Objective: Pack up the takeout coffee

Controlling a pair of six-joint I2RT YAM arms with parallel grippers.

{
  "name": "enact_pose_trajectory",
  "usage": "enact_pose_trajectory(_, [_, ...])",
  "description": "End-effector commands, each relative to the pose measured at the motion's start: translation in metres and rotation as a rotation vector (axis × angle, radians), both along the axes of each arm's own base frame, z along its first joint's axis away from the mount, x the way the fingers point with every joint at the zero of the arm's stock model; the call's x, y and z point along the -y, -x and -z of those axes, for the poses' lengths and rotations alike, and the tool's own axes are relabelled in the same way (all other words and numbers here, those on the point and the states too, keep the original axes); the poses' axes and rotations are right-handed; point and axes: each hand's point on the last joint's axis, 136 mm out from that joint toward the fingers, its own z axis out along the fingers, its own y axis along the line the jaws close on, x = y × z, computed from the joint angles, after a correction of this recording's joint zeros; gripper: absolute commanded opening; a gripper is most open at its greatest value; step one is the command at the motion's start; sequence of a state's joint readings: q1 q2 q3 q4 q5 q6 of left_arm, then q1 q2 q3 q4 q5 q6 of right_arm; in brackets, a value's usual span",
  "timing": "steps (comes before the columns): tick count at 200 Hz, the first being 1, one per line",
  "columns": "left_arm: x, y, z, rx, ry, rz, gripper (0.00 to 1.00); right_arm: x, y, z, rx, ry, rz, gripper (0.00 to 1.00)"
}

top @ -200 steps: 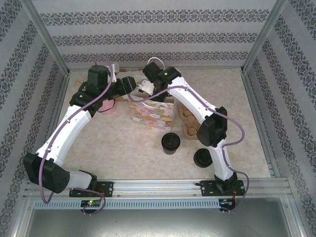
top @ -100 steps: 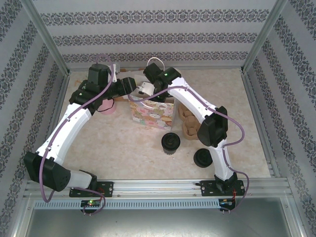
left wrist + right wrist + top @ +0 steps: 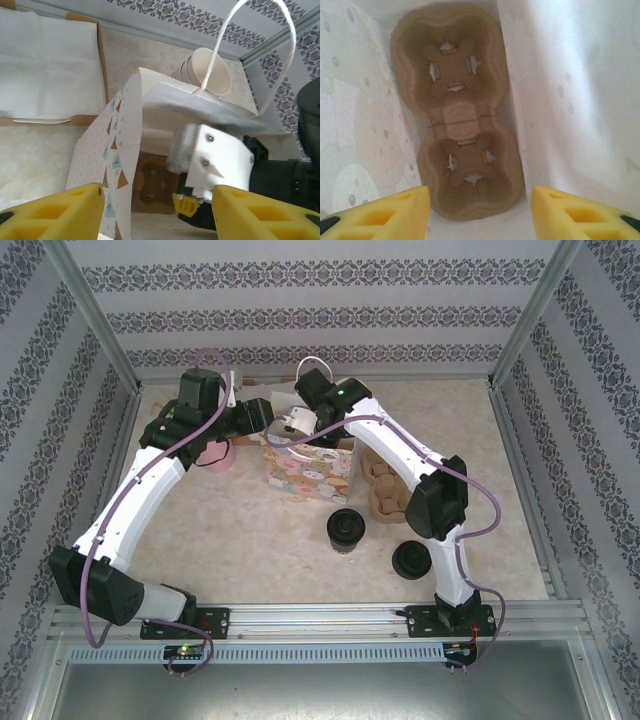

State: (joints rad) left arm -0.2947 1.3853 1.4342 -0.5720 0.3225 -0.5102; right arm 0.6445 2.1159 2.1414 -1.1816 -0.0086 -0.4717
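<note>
Reaching into bag: the right gripper (image 3: 479, 200) points straight down through the open mouth of the paper bag (image 3: 306, 468). Its yellow fingers (image 3: 385, 212) are spread apart and hold nothing.
Bag floor: a brown pulp carrier (image 3: 457, 115) with two wells lies flat, its length running from 12 to 6 o'clock in the right wrist view, with the bag's walls close on either side.
Left gripper (image 3: 157, 200): sits at the 9 o'clock edge of the bag's mouth. Its fingers are wide apart and the patterned side wall (image 3: 112, 165) rises between them; I cannot tell whether it touches either pad.
Coffee cup (image 3: 346, 530): black-lidded, stands upright on the table at 5 o'clock from the bag, near it but outside it, and well clear of both grippers.
Loose lid (image 3: 410, 560): lies at 4 o'clock from the coffee cup, beside the right arm.
Carrier stack (image 3: 383, 485): sits at 3 o'clock from the bag, under the right arm.
Cup stack (image 3: 210, 75): lidless cream cups stand upright beyond the bag's far rim.
Handle (image 3: 260, 55): a white cord loop rising from the bag's rim.
Box (image 3: 50, 65): cardboard, filled with white paper, at 10 o'clock in the left wrist view.
Pink object (image 3: 215, 455): at 9 o'clock from the bag, under the left arm; too hidden to identify.
</note>
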Motion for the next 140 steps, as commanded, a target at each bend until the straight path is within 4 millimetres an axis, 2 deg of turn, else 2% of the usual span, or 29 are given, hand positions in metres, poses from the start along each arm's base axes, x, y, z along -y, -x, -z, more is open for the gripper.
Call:
enact_pose_trajectory(1, [-0.006, 0.002, 0.007, -0.026, -0.072, 0.001, 0.6, 0.003, -0.001, -0.034, 0.066, -0.062, 0.007, 0.55])
enact_pose_trajectory(79, [-0.01, 0.002, 0.004, -0.013, -0.094, -0.004, 0.6, 0.002, -0.002, -0.065, 0.149, -0.13, 0.017, 0.55])
enact_pose_trajectory(140, [-0.009, 0.004, 0.001, -0.002, -0.093, 0.003, 0.6, -0.003, 0.008, -0.093, 0.199, -0.194, 0.009, 0.56])
